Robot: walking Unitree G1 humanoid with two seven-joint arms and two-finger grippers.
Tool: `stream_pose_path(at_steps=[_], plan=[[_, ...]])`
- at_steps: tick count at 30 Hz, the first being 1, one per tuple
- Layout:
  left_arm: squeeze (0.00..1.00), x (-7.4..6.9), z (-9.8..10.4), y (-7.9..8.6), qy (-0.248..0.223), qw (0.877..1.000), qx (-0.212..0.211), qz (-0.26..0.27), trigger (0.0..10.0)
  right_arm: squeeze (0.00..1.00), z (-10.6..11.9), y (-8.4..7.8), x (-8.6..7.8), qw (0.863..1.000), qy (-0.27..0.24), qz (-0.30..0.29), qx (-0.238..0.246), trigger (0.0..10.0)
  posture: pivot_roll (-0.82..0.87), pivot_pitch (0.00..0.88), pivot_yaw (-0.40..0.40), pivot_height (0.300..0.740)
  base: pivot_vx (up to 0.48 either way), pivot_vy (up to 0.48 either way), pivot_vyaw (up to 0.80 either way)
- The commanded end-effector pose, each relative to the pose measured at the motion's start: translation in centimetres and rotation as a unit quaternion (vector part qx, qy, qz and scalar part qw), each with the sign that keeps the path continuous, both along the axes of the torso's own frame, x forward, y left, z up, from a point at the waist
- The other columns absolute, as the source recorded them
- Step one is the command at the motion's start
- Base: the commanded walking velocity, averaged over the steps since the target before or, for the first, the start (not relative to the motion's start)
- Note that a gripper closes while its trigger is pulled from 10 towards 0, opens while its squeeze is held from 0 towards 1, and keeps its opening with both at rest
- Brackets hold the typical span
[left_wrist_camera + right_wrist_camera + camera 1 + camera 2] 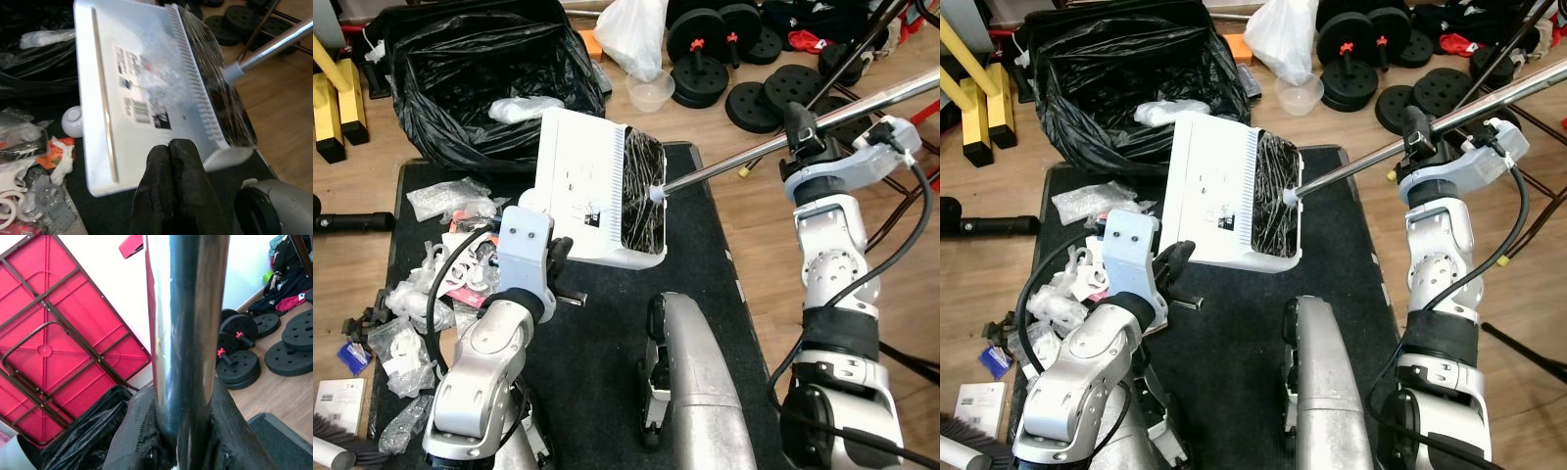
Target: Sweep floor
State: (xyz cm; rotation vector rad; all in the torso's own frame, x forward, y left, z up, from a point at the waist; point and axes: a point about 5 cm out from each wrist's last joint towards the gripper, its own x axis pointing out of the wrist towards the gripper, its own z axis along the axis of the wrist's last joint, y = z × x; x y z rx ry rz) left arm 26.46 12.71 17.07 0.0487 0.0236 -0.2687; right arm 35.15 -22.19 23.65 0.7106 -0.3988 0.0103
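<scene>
A: Where is the broom?

B: Its metal handle [783, 144] runs as a long diagonal from the upper right of the frame down to the centre, ending at a socket on the bristle head [641, 201], which is wrapped in clear film. The head lies against a white dustpan [578, 186] held tilted in the air above the black mat [607, 333] at upper centre.

A: State of each gripper?

B: The right gripper [186, 431] is clenched around the handle partway up, at the right of the frame. The left gripper [171, 161] has its fingers pressed together, grasping nothing, its tips at the near edge of the dustpan.

A: Which relation governs the coming move?

B: The handle's long axis points from the right gripper toward the centre. The litter [431, 284] lies at the left edge of the mat, beyond the head, nearer the left arm. The trash bag [480, 78] stands open at upper left. Judgement: the head must travel leftward along that line.
</scene>
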Motion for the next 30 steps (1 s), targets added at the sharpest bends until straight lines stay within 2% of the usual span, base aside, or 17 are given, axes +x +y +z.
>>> stream_pose_path(at_steps=[1, 10, 19, 30], plan=[[0.0, -0.1, -0.4, 0.1, 0.004, 1.0, 0.003, 0.009, 10.0, 0.0, 1.3, -0.5, -0.7, 0.999, -0.037, -0.008, 0.011, 10.0, -0.1, 0.242, -0.143, 0.555, 0.0, 0.0, 0.0], [0.0, 0.2, -0.3, -0.1, -0.008, 1.0, 0.007, 0.007, 10.0, 0.0, 1.1, 0.0, -1.2, 0.999, -0.035, -0.002, 0.011, 10.0, -0.1, 0.236, -0.143, 0.59, 0.0, 0.0, 0.0], [0.0, 0.3, -0.4, -0.3, -0.012, 1.0, 0.008, 0.006, 10.0, 0.0, 0.9, 0.2, -1.4, 1.0, -0.03, 0.004, -0.002, 10.0, -0.1, 0.221, -0.154, 0.605, 0.0, 0.0, 0.0], [0.0, 0.8, -0.8, 0.1, -0.007, 0.999, -0.014, 0.043, 10.0, 0.0, -1.3, -0.3, -2.9, 1.0, 0.009, 0.009, -0.019, 10.0, -0.11, 0.186, -0.174, 0.64, 0.0, 0.0, 0.0]])
